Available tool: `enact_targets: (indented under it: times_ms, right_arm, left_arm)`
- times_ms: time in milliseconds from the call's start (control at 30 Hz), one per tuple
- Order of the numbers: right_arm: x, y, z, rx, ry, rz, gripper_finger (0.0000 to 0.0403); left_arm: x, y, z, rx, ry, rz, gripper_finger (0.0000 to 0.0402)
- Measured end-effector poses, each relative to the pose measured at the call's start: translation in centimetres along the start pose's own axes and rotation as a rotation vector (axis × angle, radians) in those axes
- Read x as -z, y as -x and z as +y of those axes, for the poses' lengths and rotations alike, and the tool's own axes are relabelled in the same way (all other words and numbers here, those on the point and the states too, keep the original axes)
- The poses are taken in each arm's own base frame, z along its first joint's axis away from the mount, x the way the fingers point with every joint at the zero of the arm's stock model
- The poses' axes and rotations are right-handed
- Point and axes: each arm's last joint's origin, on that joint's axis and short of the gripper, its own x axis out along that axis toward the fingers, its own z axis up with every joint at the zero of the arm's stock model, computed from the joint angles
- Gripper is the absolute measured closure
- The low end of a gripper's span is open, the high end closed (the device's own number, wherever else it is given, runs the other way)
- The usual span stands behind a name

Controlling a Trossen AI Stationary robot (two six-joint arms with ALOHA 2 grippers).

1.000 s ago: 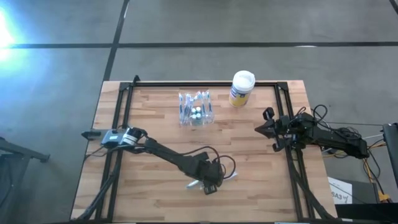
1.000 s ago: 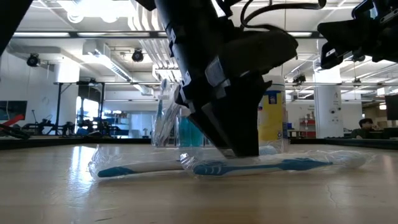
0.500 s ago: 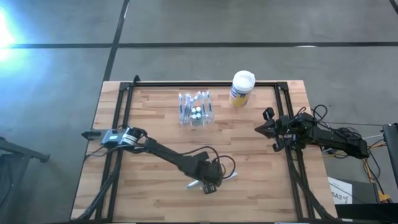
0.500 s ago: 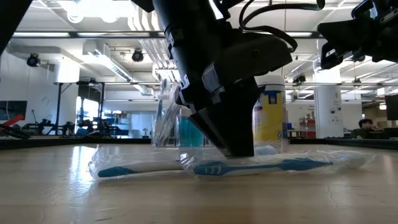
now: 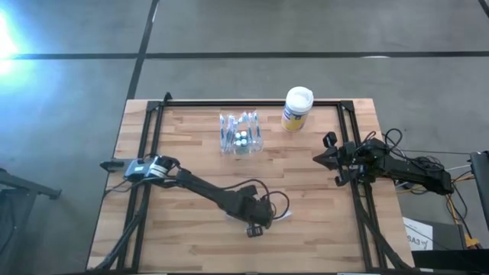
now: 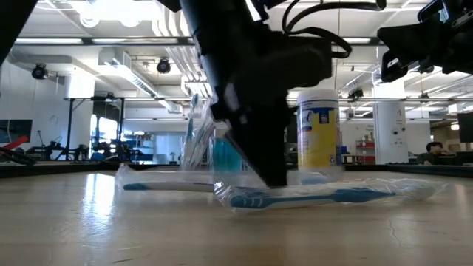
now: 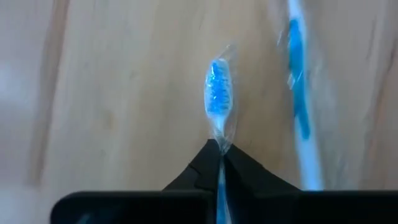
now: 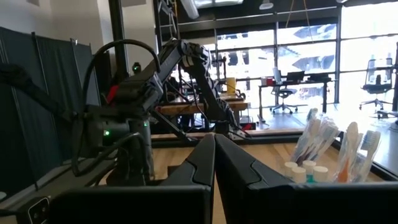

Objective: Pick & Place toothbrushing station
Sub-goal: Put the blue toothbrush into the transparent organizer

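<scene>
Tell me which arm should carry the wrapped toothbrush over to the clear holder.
The left. Its claw is already closing on a wrapped toothbrush near the table's front edge. The right claw waits empty at the right edge. The clear holder stands near the far edge, beside the canister.

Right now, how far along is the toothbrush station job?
Done: the clear toothbrushing station at the back of the table, beside the white-lidded canister, already holds several brushes. Under way: the left gripper is closing on a wrapped toothbrush low over the table's front. Left: carry it to the station; a second wrapped toothbrush lies on the table. The right gripper waits shut at the right edge.
</scene>
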Motion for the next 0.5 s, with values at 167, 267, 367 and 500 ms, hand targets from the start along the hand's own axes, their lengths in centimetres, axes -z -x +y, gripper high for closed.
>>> enact_targets:
  times_ms: [167, 267, 367, 500]
  right_arm:
    - [0.0, 0.0, 0.0, 0.0, -0.001, 0.003, 0.0394]
    - [0.1, 0.0, 0.0, 0.001, -0.002, 0.006, 0.0394]
    - [0.1, 0.0, 0.0, 0.0, -0.002, 0.005, 0.0394]
    - [0.1, 0.0, 0.0, 0.001, 0.0, 0.006, 0.0394]
  left_arm:
    - [-0.3, 3.7, 0.5, -0.07, -0.04, -0.04, 0.0397]
    - [-0.7, 7.0, 0.7, -0.139, -0.046, -0.131, 0.0397]
    - [-0.6, 10.8, 0.9, -0.205, -0.053, -0.251, 0.0399]
    - [0.6, 17.3, 2.4, -0.312, -0.024, -0.439, 0.0398]
